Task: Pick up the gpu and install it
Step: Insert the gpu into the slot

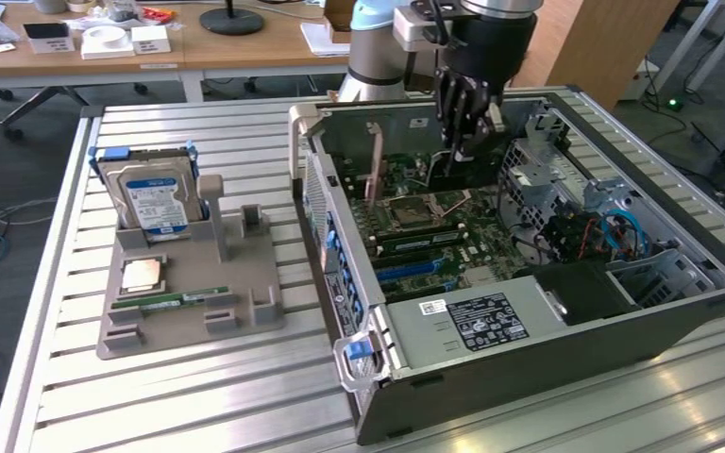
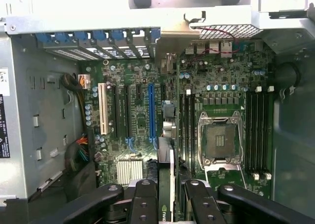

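We see the end effector point(image 1: 463, 146) reaching down into the open computer case point(image 1: 527, 349), which lies on its side on the slatted metal counter point(image 1: 186, 396), toward the counter's edge at the exterior view's right. The arm comes in over the far wall of the case, near the counter's far edge.

In the wrist view the black fingers point(image 2: 145, 202) are pinched onto the gpu point(image 2: 171, 184), one on each face. We see the card edge-on between them, with a green logo on the part nearest the camera. It hangs upright over the motherboard point(image 2: 138, 120), in the strip between the blue expansion slot point(image 2: 151, 111) and the bare CPU socket point(image 2: 220, 138). We cannot tell whether its lower edge touches the board.

A white slot point(image 2: 102, 108) lies beyond the blue one, nearer the case wall. A row of blue bracket clips point(image 2: 98, 37) lines the case's rear opening. In the exterior view the power supply point(image 1: 476, 321), with its label, fills the near end of the case.

Well apart from the case, toward the counter's edge at the exterior view's left, a grey holder point(image 1: 186, 326) carries three things. A blue-labelled hard drive point(image 1: 155, 198) stands upright at its far end, a square processor chip point(image 1: 144, 274) lies flat in the middle, and a narrow green RAM stick point(image 1: 167, 302) rests nearer the front.
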Controlling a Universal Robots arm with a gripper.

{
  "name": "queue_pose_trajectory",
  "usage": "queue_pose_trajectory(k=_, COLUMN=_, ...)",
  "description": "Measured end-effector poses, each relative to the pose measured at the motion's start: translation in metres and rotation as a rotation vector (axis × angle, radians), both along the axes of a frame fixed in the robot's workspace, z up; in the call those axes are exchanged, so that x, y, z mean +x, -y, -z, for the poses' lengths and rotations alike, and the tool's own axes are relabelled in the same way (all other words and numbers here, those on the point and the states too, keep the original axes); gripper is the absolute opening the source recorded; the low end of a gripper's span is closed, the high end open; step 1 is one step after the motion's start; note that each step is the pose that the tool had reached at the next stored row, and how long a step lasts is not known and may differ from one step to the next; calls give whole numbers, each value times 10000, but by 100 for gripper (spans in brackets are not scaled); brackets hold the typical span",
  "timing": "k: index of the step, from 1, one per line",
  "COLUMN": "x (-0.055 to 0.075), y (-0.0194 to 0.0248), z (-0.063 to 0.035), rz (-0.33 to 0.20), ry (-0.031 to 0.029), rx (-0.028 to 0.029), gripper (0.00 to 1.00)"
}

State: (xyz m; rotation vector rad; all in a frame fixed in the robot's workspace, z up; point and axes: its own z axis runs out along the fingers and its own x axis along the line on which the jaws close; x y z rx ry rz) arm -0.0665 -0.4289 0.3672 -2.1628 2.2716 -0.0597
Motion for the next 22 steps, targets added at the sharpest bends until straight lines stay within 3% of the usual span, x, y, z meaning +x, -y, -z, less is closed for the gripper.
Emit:
queue_pose_trajectory(k=9, x=31, y=100, z=46, rz=6, ry=-1, rx=13, gripper=26)
queue_pose_trajectory(k=22, x=31, y=108, z=99, rz=9, ry=-2, rx=11, gripper=26)
